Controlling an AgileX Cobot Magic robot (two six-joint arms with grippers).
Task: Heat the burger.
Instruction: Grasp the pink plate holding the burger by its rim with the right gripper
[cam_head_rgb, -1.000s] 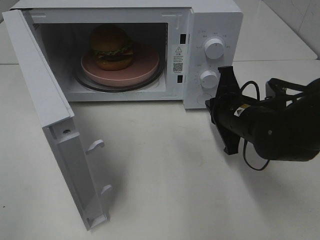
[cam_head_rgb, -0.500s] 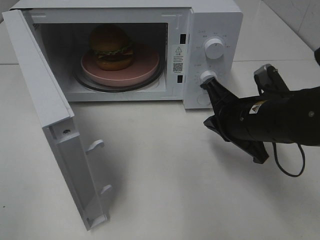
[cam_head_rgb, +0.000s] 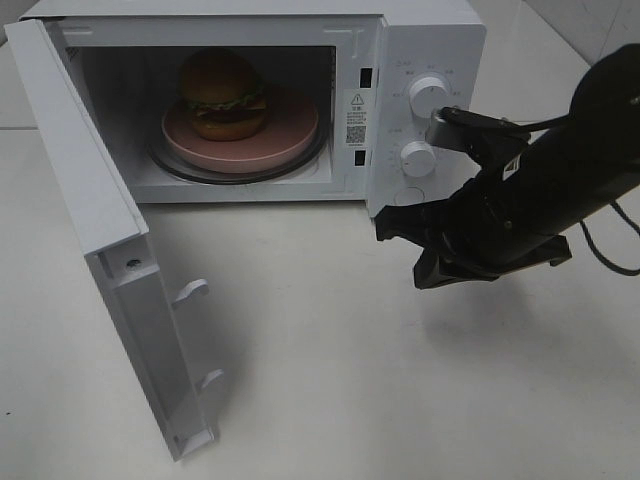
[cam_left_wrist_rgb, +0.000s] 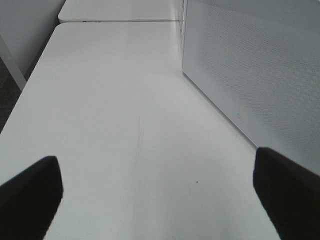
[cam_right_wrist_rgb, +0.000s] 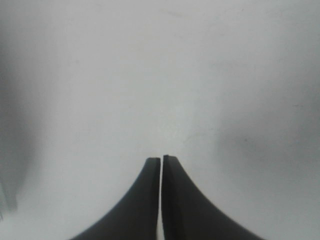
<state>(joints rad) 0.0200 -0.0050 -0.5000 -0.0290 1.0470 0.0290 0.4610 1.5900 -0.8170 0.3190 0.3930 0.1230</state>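
The burger (cam_head_rgb: 222, 95), with glossy brown bun, green lettuce and dark patty, stands on a round pink plate (cam_head_rgb: 290, 130) inside the open white microwave (cam_head_rgb: 430, 40). The microwave door (cam_head_rgb: 90, 200) swings out wide to the left. My right gripper (cam_head_rgb: 386, 228) is shut with nothing in it. It hovers just in front of the control panel's lower corner, pointing left toward the oven opening. In the right wrist view its fingers (cam_right_wrist_rgb: 161, 160) meet over bare white table. My left gripper (cam_left_wrist_rgb: 157, 167) is open over the table beside the door and does not appear in the exterior high view.
Two white knobs (cam_head_rgb: 428, 97) (cam_head_rgb: 417, 158) sit on the panel to the right of the cavity. The perforated outer face of the door (cam_left_wrist_rgb: 260, 75) rises beside the left gripper. White table (cam_head_rgb: 330, 380) spreads in front of the microwave.
The right arm has swung from beside the lower knob slightly up and leftward, turning so its shut fingers now point left below the panel. The burger, plate and door have not moved.
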